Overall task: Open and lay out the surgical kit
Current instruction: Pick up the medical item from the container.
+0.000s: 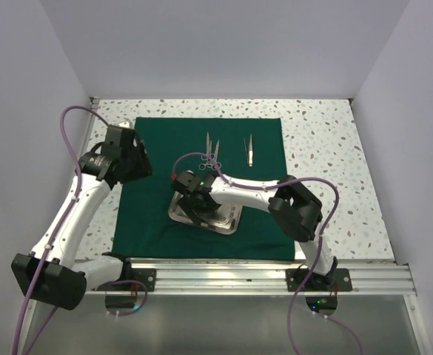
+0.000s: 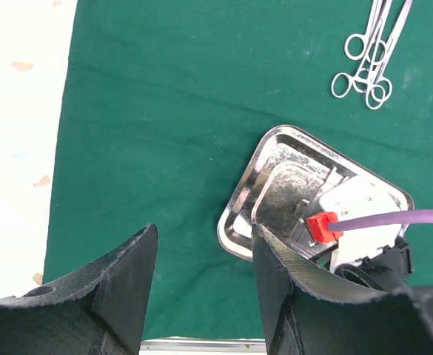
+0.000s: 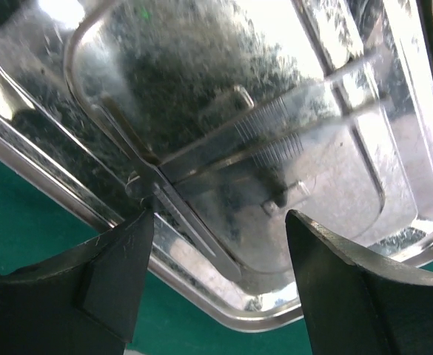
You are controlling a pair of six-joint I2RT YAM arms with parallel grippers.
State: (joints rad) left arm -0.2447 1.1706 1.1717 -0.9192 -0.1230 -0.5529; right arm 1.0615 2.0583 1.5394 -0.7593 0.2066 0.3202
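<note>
The steel tray [image 1: 229,220] sits on the green cloth [image 1: 157,148] by the counter's [image 1: 320,133] near edge, with forceps [image 1: 213,154] and tweezers [image 1: 250,151] laid toward the far edge. The right claw [image 3: 220,222], wide and empty, straddles a slim instrument [image 3: 275,122] lying flat in the tray. Closing could skid it on the steel or shove the tray, rucking the cloth. The left claw [image 2: 205,233] hovers part-open and empty over the cloth's left.

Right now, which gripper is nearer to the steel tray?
Right. The right gripper hangs over the steel tray; the left gripper hangs over the green cloth beside it.
</note>
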